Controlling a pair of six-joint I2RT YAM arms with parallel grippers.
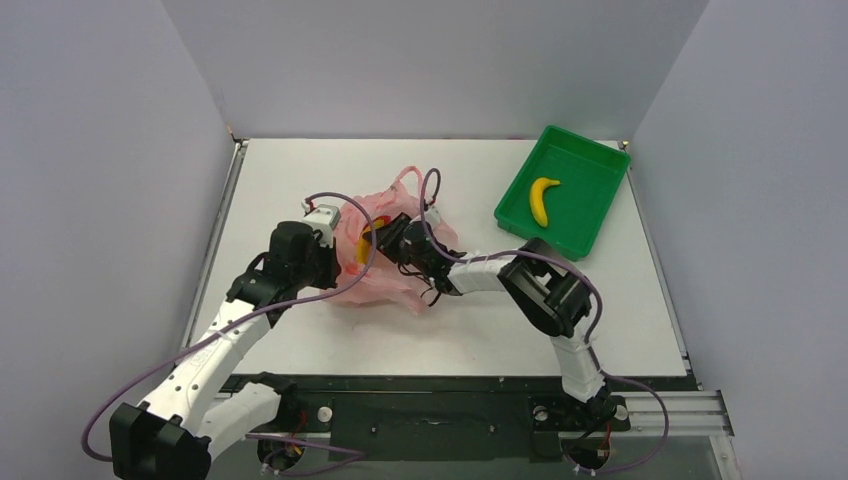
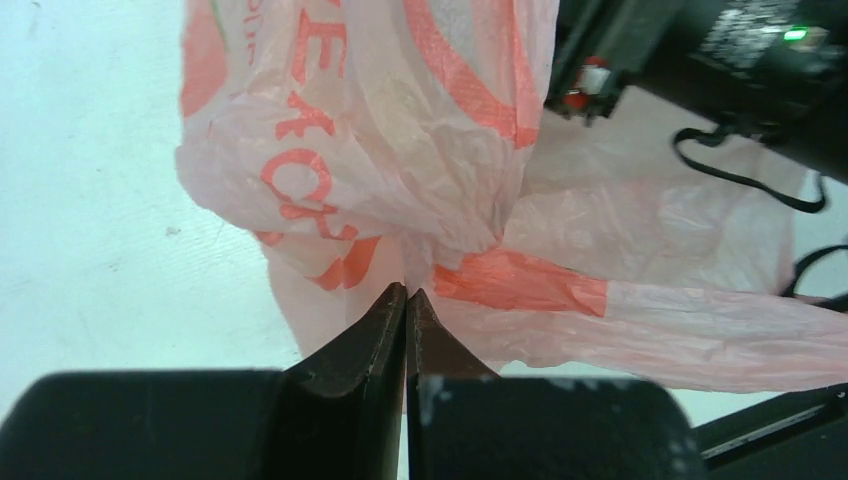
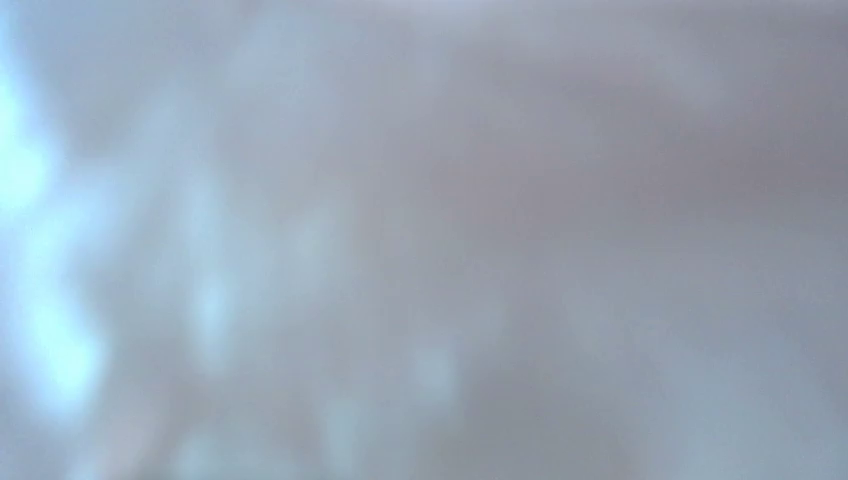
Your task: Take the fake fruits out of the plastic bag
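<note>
The pink plastic bag point(image 1: 392, 283) lies crumpled mid-table and fills the left wrist view point(image 2: 400, 130). My left gripper point(image 1: 336, 262) is shut on a fold of the bag's left edge; in the left wrist view the gripper point(image 2: 407, 293) has its jaws pressed together with film between them. My right gripper point(image 1: 388, 240) reaches into the bag's mouth from the right; its fingers are in plain view from above. A yellow fruit point(image 1: 363, 246) shows inside the bag just left of it. One yellow banana point(image 1: 541, 199) lies in the green tray point(image 1: 590, 215). The right wrist view is a grey blur.
The green tray stands at the back right near the side wall. Purple cables loop over both arms above the bag. Grey walls close in the table on three sides.
</note>
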